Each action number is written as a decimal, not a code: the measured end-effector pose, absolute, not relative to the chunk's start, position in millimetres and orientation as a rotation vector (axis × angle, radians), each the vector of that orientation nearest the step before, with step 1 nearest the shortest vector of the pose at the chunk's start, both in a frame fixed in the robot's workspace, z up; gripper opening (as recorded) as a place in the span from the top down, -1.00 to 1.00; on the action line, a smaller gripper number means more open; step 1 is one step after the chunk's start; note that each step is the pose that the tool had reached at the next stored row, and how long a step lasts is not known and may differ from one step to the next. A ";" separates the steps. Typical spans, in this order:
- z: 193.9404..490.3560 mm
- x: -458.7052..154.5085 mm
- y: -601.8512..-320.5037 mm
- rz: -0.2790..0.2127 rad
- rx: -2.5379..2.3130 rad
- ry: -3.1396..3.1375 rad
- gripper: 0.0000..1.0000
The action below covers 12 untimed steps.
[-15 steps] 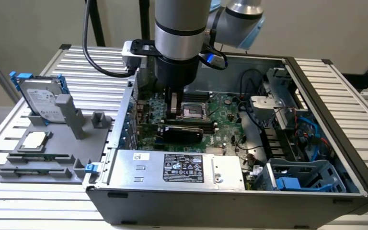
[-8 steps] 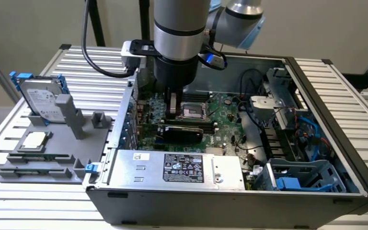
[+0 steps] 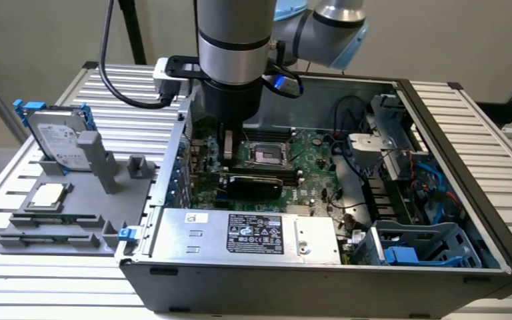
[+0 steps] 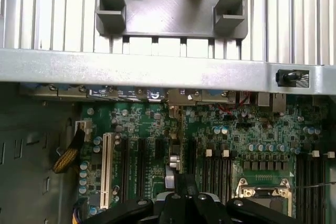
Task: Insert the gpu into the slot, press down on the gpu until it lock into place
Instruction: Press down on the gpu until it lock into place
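While the arm [image 3: 231, 40] reaches into the open case [image 3: 327, 283]: claw [image 3: 227, 159] closed, fingers together, gripping nothing.
Claw position: just beside the processor socket [image 3: 263, 155], on the exterior view's left of it.
Card [image 3: 251, 185]: black, set across the green board [image 3: 319, 150], just beside the socket on its camera side.
Contact: none; claw tip is clear of the card's upper edge.
Hard drive [image 3: 56, 137]: outside the case, well apart from the socket.

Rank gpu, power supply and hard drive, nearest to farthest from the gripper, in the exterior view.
1. gpu, right by the gripper.
2. power supply, inside the case, against its near wall.
3. hard drive, outside the case, exterior view's left.
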<state>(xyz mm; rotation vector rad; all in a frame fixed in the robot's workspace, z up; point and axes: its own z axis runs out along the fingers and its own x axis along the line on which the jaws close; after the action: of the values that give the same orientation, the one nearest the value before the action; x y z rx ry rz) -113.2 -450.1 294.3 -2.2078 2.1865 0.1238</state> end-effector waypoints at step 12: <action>294.4 -121.4 -450.1 0.162 -2.264 2.161 0.79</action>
<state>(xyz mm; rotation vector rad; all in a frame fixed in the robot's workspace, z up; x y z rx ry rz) -121.4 -450.1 294.4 -2.2637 2.1615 0.1615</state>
